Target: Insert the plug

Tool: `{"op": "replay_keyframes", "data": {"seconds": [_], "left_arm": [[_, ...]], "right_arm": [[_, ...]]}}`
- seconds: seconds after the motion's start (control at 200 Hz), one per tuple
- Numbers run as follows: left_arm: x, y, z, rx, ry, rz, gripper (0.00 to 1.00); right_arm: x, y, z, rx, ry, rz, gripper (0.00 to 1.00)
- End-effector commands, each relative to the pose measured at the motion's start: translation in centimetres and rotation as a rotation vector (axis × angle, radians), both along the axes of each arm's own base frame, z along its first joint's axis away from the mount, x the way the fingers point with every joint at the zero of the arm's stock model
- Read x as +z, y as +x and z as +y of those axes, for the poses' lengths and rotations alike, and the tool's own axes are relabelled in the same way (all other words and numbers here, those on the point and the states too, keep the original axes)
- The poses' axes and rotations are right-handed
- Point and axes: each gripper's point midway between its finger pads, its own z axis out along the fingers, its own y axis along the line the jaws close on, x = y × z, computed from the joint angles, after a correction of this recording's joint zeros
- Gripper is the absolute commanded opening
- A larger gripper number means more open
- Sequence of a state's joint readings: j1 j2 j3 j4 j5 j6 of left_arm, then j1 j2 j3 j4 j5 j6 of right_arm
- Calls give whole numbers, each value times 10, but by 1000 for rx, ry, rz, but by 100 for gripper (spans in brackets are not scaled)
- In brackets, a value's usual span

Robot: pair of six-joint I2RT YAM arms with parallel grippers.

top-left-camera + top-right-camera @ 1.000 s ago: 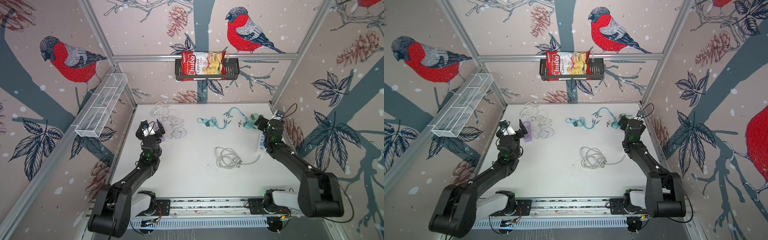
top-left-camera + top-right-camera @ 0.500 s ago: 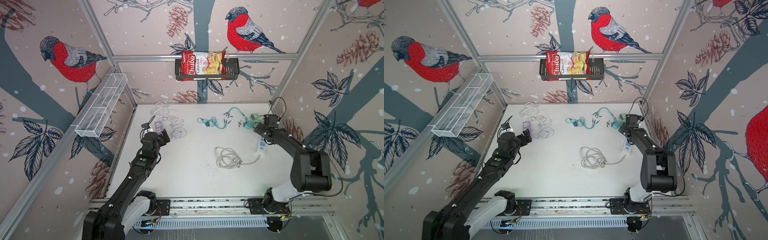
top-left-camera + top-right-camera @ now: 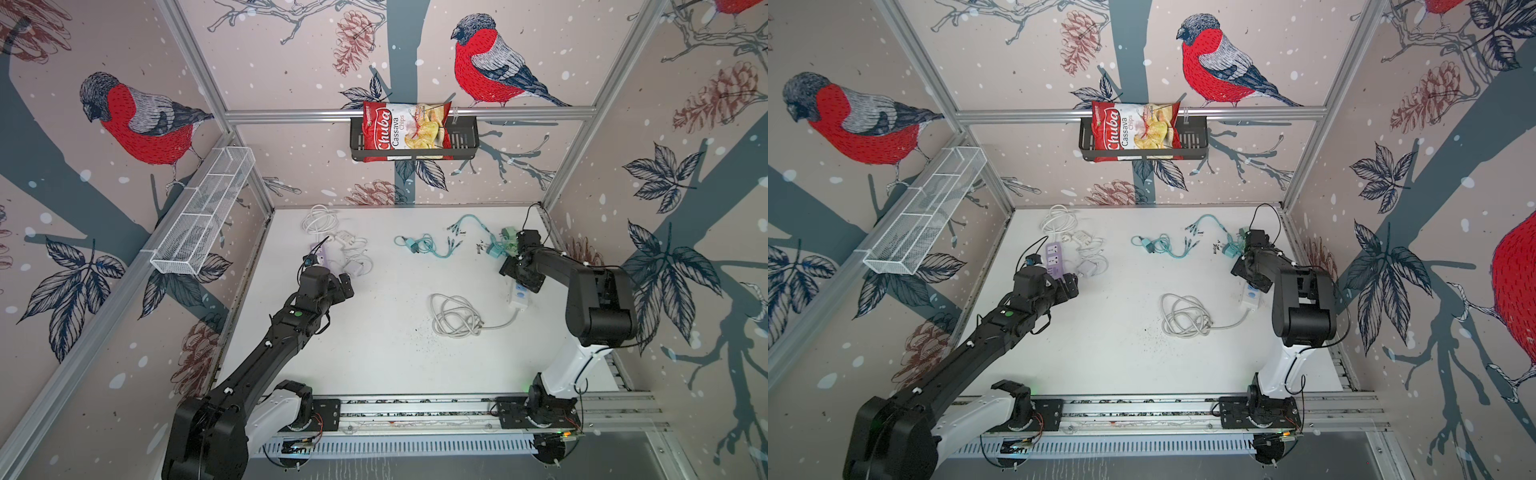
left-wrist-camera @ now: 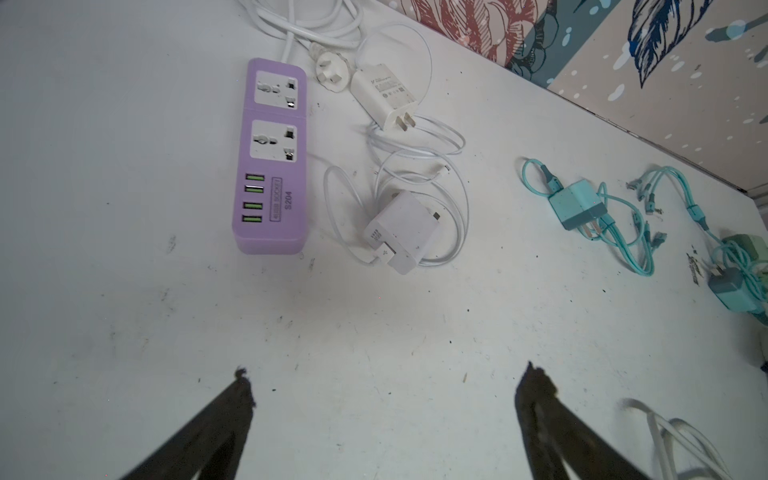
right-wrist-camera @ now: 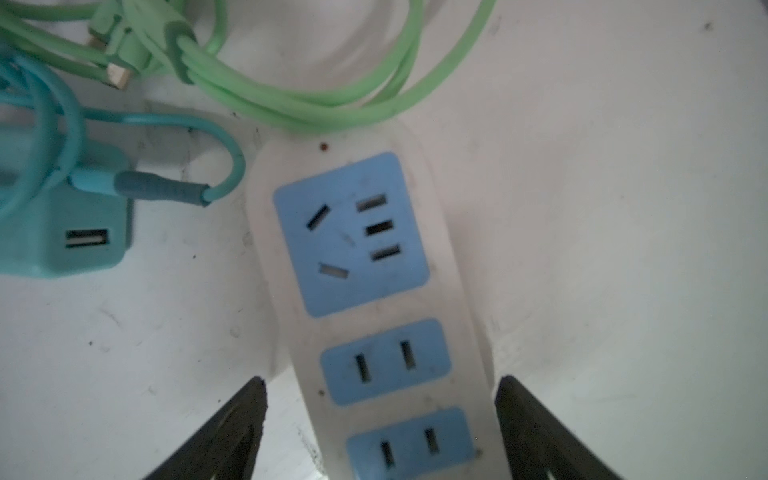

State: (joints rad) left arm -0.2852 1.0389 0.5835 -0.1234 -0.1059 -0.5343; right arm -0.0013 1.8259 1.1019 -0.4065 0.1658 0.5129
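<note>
Right wrist view: right gripper [image 5: 380,384] straddles power strip [image 5: 351,232].

Matt white table [image 4: 124,332], scuffed, speckled; lilac power strip [image 4: 272,166], smooth plastic; white socket strip [image 5: 374,299], satin plastic; rubbery green cable [image 5: 316,116]; glossy crisp bag [image 3: 405,131]; wire-mesh metal basket [image 3: 199,220].

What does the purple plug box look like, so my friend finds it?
Start at the far left corner of the white table, near the wire basket on the wall. Beside tangled white chargers lies the purple power strip. Only it is purple, with four green slots.
</note>
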Motion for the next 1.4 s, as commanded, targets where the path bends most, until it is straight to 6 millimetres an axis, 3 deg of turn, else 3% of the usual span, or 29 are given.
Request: {"op": "replay_keyframes", "data": {"seconds": [0.0, 0.295, 0.445, 0.64, 0.865, 0.905, 0.94, 1.045, 1.166, 1.396], "left_arm": [[1, 0, -7, -35, -14, 14, 96], [-5, 4, -24, -94, -36, 12, 96], [-11, 3, -35, -129, -34, 30, 96], [-10, 1, -50, -173, -49, 20, 95], [-4, -3, -73, -249, -70, -16, 95], [-4, -4, -76, -262, -65, -19, 95], [-3, -5, -80, -281, -62, -28, 95], [-1, -10, -90, -329, -52, -50, 96], [1, -15, -104, -393, -36, -75, 96], [7, -29, -156, -544, 8, -95, 97]], "right_arm": [[-5, -13, 16, 38, 62, 31, 76], [-7, -64, 70, 155, 130, 67, 47], [1, -82, 93, 164, 140, 43, 43], [7, -102, 159, 188, 250, -24, 45], [-18, -124, 213, 230, 229, 52, 49], [-20, -125, 220, 241, 231, 58, 54], [-20, -126, 225, 249, 225, 62, 65], [-10, -120, 232, 272, 189, 49, 76], [11, -108, 227, 272, 161, 10, 86], [61, -84, 184, 211, 195, -126, 89]]}}
